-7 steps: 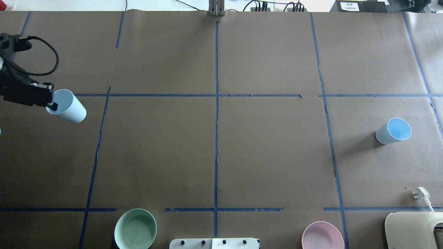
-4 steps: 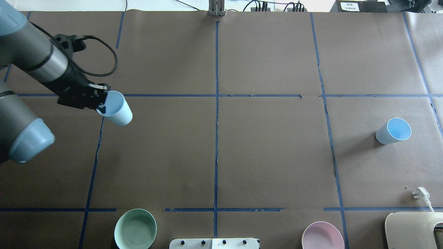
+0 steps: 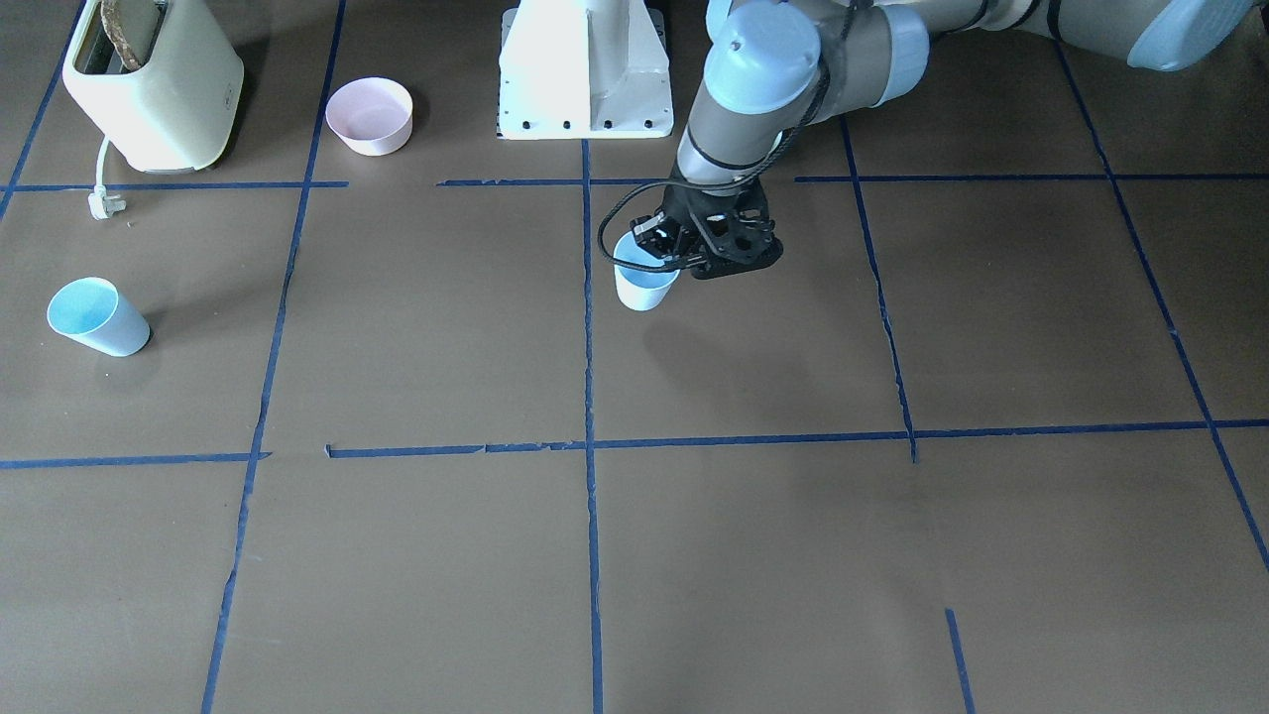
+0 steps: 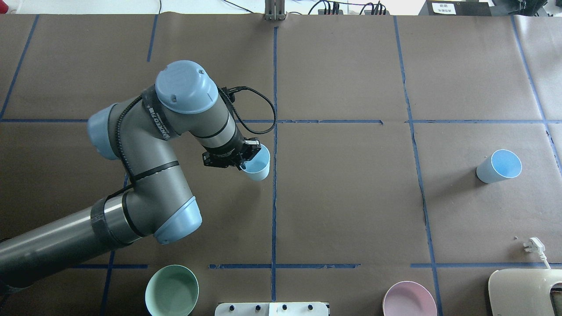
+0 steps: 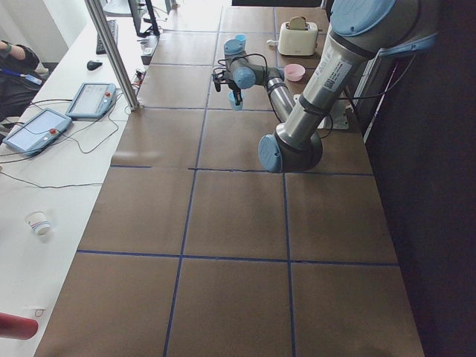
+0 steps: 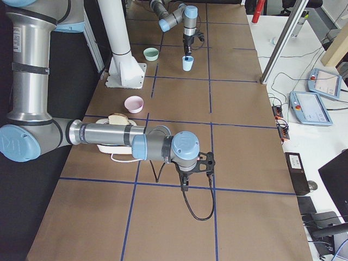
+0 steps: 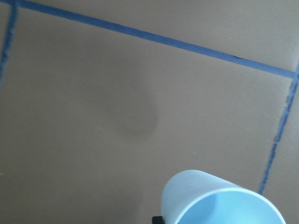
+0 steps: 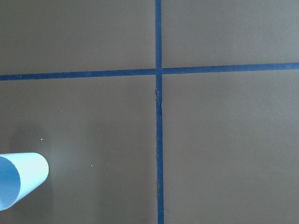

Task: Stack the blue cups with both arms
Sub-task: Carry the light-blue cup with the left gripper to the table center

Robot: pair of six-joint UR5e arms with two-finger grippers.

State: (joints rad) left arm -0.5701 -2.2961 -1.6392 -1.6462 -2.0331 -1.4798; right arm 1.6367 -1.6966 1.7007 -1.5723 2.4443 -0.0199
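Left tool (image 4: 242,164) grips blue cup (image 4: 259,166) by rim, above desk (image 4: 351,197) centre. Second cup (image 4: 499,166) stands at 3 o'clock. Right tool (image 6: 198,163): open, empty.

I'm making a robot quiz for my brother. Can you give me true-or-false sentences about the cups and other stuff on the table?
1. The left pincer grips a blue cup. True.
2. The two blue cups are stacked. False: the other cup stands alone, far from the gripped one.
3. The green bowl sits beside the toaster. False: the pink bowl is the one near the toaster. The green bowl is towards the table's other end.
4. There is bread in the toaster. True.
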